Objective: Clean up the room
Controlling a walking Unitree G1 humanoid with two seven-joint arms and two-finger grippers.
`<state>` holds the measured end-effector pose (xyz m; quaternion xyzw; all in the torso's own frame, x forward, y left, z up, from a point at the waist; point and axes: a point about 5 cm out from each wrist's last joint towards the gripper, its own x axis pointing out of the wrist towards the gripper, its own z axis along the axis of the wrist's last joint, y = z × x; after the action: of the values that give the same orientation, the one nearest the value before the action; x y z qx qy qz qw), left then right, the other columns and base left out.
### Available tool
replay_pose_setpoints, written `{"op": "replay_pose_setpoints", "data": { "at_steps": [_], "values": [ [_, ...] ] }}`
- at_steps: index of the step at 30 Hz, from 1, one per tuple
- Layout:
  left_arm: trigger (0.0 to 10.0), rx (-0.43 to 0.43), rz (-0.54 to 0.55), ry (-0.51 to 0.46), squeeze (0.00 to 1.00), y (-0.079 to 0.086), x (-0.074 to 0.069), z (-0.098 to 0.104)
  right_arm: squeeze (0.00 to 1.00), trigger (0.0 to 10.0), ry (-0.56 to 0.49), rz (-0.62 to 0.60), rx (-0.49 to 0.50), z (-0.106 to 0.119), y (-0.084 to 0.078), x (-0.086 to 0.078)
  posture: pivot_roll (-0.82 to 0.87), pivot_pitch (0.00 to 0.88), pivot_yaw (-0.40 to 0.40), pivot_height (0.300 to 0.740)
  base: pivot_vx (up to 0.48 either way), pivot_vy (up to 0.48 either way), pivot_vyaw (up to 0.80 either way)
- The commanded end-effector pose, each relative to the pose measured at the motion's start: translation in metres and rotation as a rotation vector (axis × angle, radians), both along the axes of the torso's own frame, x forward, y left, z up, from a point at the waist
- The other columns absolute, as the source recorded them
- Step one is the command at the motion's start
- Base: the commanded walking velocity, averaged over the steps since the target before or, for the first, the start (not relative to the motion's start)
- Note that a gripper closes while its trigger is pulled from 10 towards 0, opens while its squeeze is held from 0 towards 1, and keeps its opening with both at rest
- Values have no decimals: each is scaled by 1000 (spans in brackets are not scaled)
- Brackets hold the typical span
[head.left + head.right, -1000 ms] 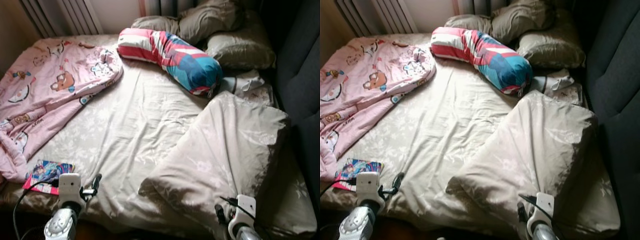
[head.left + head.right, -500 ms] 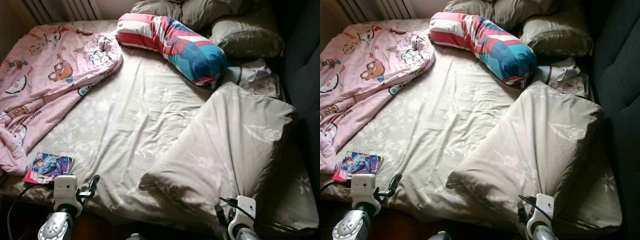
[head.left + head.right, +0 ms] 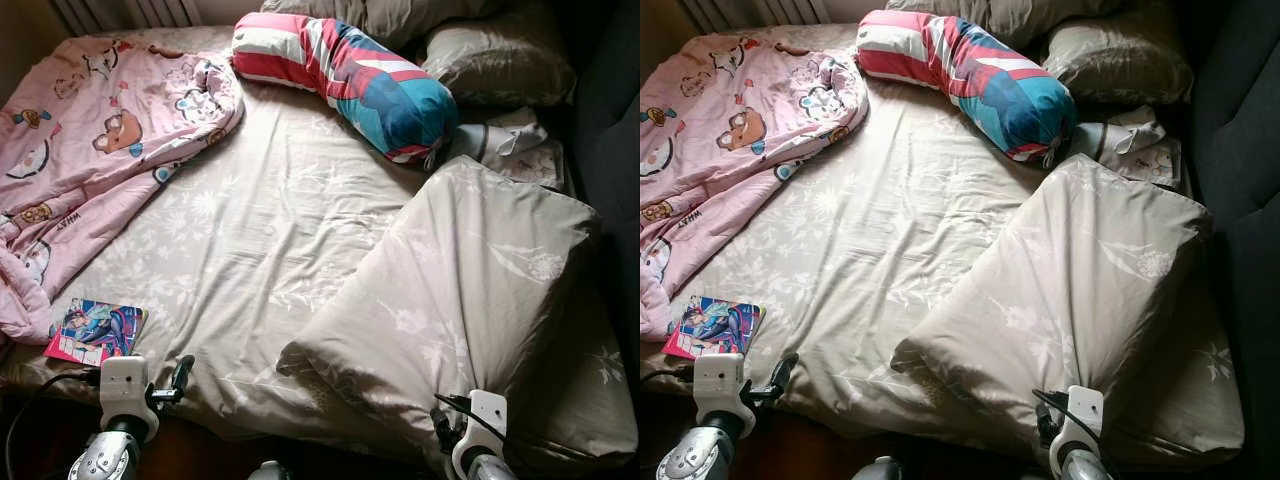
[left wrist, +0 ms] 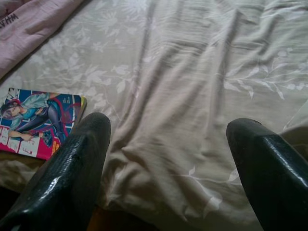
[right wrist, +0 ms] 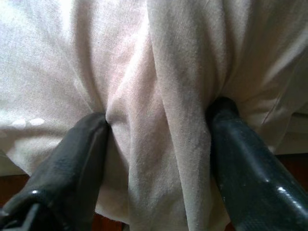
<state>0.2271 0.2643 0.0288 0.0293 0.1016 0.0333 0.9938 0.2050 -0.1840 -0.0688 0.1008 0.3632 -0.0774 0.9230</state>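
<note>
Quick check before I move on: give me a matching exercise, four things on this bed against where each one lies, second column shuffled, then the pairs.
Things:
1. pink blanket
2. striped bolster
3. comic book
4. folded duvet

Places:
A. near edge of the bed, by the left gripper
B. right side of the bed, its near edge between the right gripper's fingers
C. far end, in front of the grey pillows
D. spread over the bed's left side

Pairs: 1-D, 2-C, 3-A, 4-B
</note>
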Motion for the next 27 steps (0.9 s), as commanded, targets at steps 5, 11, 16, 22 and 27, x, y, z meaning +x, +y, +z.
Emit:
{"op": "replay_pose_setpoints", "data": {
  "at_steps": [5,11,16,22,27],
  "values": [
    [10000,6,42,22,0,7,-3,-2,0,0,203,16,37,-27,14,-49,49,275,132,740,0,0,0],
    [10000,8,42,23,0,7,-1,-2,0,0,204,1,26,-28,12,-52,49,270,133,740,0,0,0],
    [10000,12,47,32,0,9,-3,-3,0,0,205,-9,30,-28,12,-51,51,266,137,740,0,0,0],
    [10000,33,28,36,0,9,-2,-3,0,0,209,-18,25,-28,13,-52,52,258,144,740,0,0,0],
    [10000,50,0,42,0,6,3,-3,0,0,205,-33,3,-27,11,-50,44,249,151,740,0,0,0]
  ]
}}
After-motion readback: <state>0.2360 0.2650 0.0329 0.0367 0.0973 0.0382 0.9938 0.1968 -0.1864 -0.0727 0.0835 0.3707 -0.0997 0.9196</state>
